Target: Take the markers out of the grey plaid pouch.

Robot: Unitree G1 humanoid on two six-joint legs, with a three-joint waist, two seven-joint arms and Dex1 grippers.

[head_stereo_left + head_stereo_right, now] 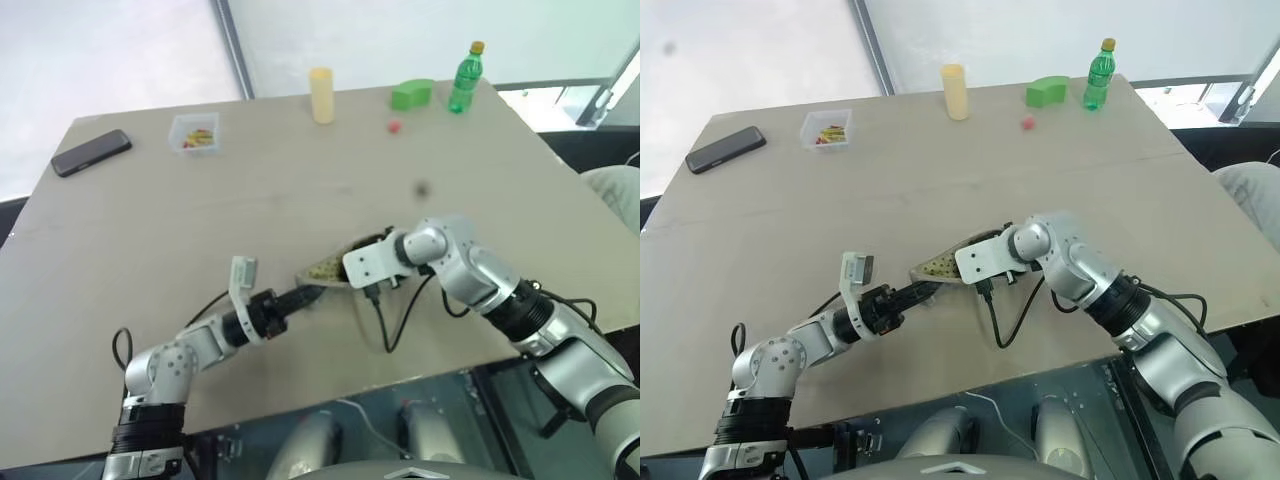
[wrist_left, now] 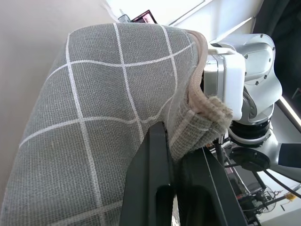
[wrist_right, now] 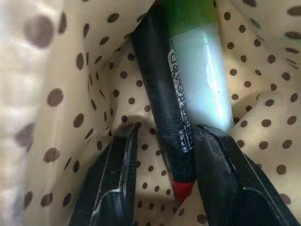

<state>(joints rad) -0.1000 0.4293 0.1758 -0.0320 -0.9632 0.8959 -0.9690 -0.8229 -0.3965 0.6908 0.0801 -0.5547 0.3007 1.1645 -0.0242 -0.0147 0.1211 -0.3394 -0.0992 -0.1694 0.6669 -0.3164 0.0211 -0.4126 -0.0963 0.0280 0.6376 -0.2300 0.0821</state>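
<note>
I have the grey plaid pouch (image 2: 108, 117) near the front edge of the table (image 1: 150, 230), lifted at its near end; my left gripper (image 2: 176, 165) has its fingers pressed together on a fold of the pouch's fabric by the seam, pinning that end so the mouth gapes toward my right arm; from the head view the dotted lining shows at the opening, just left of the right wrist.

My right gripper (image 3: 162, 155) is inside the pouch, nose down among the dotted lining; its fingers are spread, one on either side of the dark marker (image 3: 164, 113), whose red end lies between them; I cannot tell whether either finger already touches the barrel, and they are not squeezed shut on it. The light green marker (image 3: 200, 70) lies right against the dark one, deeper in the pouch and touching it along its length.

By my reckoning the task is about at its first real grab: pouch opened and held, hand in position, but nothing out yet; both markers are inside the pouch. What is left is to close on the dark one, draw it out past the mouth, set it on the table beside the pouch, then go back in for the green one.
</note>
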